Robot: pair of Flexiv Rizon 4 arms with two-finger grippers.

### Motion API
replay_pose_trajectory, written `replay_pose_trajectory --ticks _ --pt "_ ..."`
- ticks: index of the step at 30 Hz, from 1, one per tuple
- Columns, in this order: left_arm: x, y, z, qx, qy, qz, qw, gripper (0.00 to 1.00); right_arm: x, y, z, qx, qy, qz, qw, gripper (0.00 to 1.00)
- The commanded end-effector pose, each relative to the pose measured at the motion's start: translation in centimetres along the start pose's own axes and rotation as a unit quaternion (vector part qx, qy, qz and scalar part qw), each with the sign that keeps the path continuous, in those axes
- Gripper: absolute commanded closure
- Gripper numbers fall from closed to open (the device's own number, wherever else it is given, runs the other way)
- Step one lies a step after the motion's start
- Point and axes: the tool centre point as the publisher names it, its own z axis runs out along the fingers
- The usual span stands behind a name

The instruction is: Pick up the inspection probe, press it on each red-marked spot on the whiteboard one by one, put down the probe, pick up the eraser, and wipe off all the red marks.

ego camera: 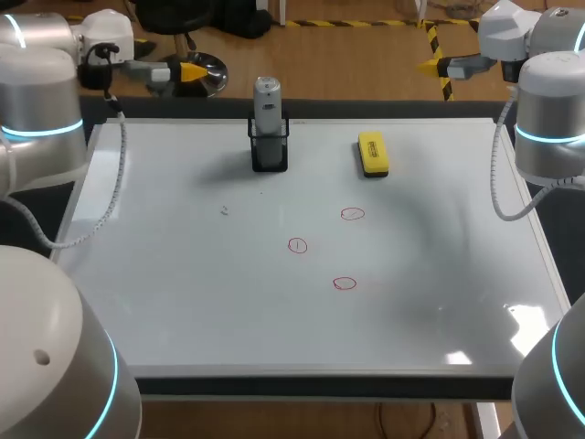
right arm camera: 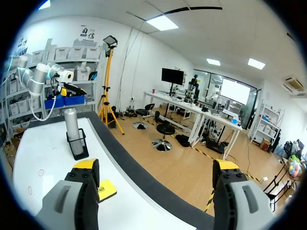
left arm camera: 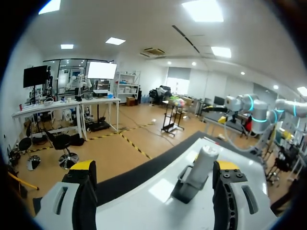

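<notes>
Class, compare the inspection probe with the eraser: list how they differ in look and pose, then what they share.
The probe is silver-grey and cylindrical; the eraser is yellow and blocky. The probe stands upright in a black holder; the eraser lies flat on the whiteboard. Both sit near the far edge, with nothing holding them.

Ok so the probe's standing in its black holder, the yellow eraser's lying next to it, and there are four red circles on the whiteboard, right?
Not four: the head view shows three red circles on the whiteboard. The rest holds: the probe stands in its black holder and the yellow eraser lies next to it.
</notes>
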Motion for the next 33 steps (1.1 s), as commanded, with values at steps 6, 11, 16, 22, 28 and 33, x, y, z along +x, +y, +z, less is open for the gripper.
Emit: replay_pose_trajectory --ticks 6,11,16,22,28,33 --pt "0.7 0.4 -0.5 0.022 0.058 0.019 0.998 0.00 0.0 0.0 0.0 0.000 0.001 0.000 1.000 0.00" --pt "1.8 0.6 -0.5 0.036 0.089 0.042 0.994 0.00 0.0 0.0 0.0 0.000 0.001 0.000 1.000 0.00" --pt "2.4 0.8 -0.6 0.040 0.108 0.057 0.992 0.00 0.0 0.0 0.0 0.000 0.001 0.000 1.000 0.00" --pt "3.1 0.9 -0.4 0.063 0.130 0.073 0.987 0.00 0.0 0.0 0.0 0.000 0.001 0.000 1.000 0.00" --pt "4.0 1.1 0.1 0.067 0.163 0.081 0.981 0.00 0.0 0.0 0.0 0.000 0.001 0.000 1.000 0.00" --pt "5.1 1.3 0.7 0.069 0.182 0.084 0.977 0.00 0.0 0.0 0.0 0.000 0.001 0.000 1.000 0.00"
